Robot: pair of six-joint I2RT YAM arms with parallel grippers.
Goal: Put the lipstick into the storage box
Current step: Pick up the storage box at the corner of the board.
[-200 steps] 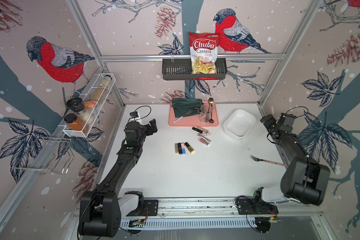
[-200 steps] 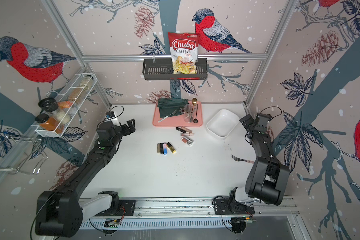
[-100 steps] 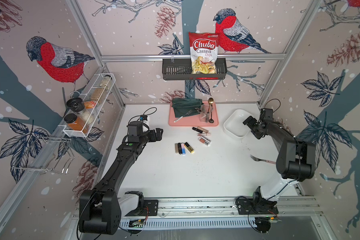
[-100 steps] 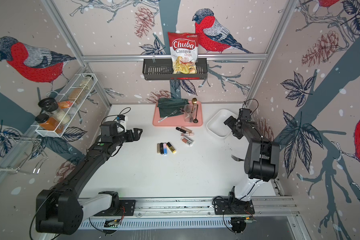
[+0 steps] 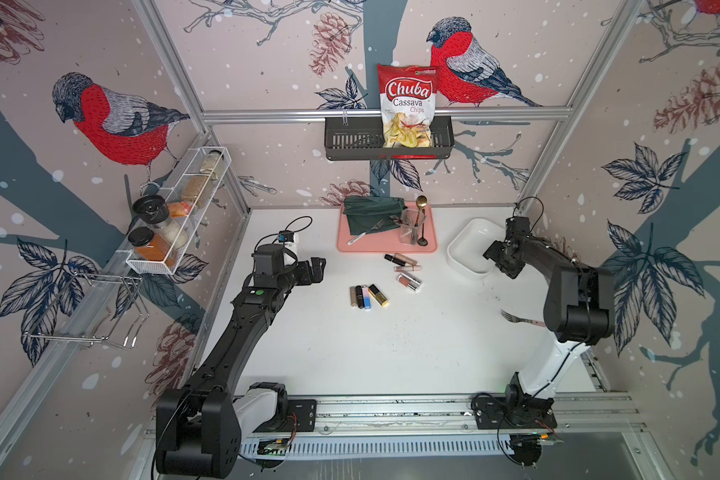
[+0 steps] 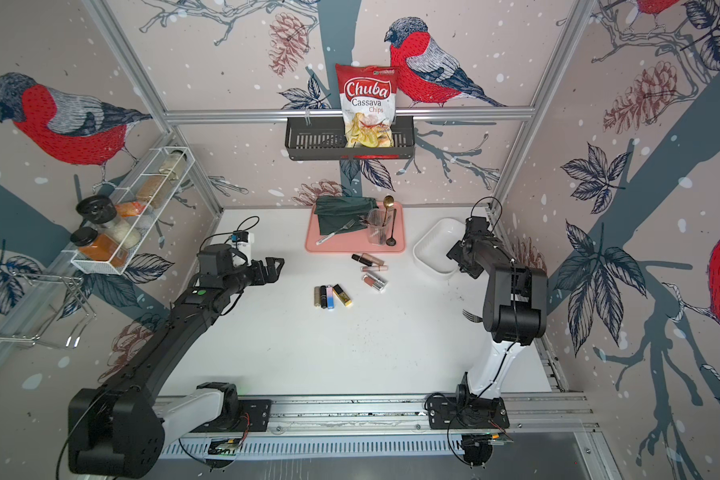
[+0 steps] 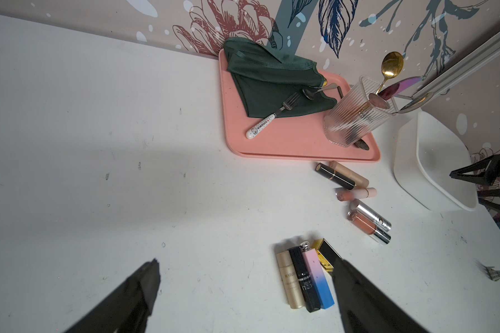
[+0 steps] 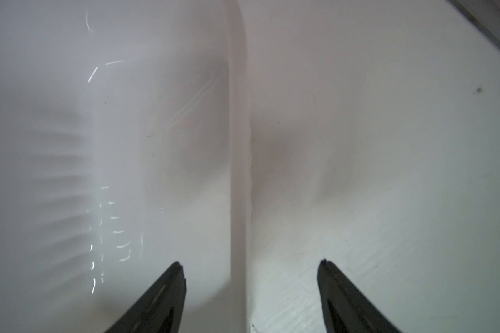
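White box [image 5: 472,245] wall stands between the right gripper's [image 8: 251,262] parted, empty fingers; left gripper [image 7: 246,261] gapes wide, empty, left of the lipsticks [image 7: 300,279].

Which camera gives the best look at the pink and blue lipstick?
The left wrist view: the pink and blue lipstick lies close and large. In both top views the lipstick is small. The right wrist view misses it.
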